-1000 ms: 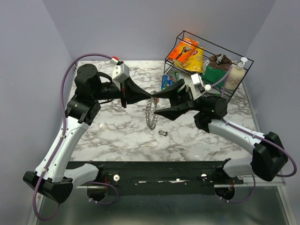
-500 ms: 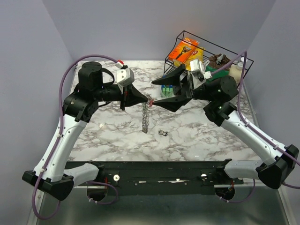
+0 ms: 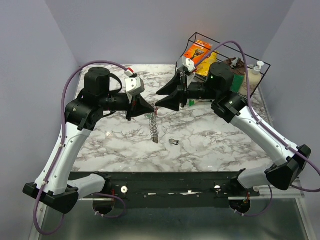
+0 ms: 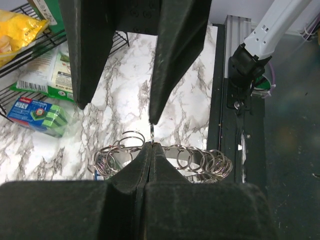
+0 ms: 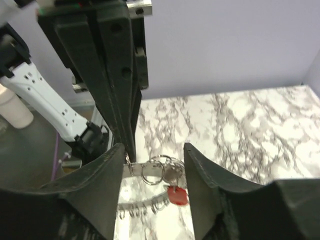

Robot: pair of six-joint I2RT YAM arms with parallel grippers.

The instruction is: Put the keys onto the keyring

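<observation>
Left gripper (image 3: 151,109) is clamped on the top of the keyring (image 3: 155,127); right gripper (image 3: 157,99), jaws apart and empty, flanks that spot; closing off-line could wrench the keyring free

The table (image 3: 120,145) is viewed from above and behind; both wrist views are set close, facing each other, the keyring (image 4: 205,161) seemingly shared by all.

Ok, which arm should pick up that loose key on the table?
Probably the right. The right gripper is open and holds nothing; the left gripper is shut on the keyring, holding it up. The key lies loose nearby.
</observation>
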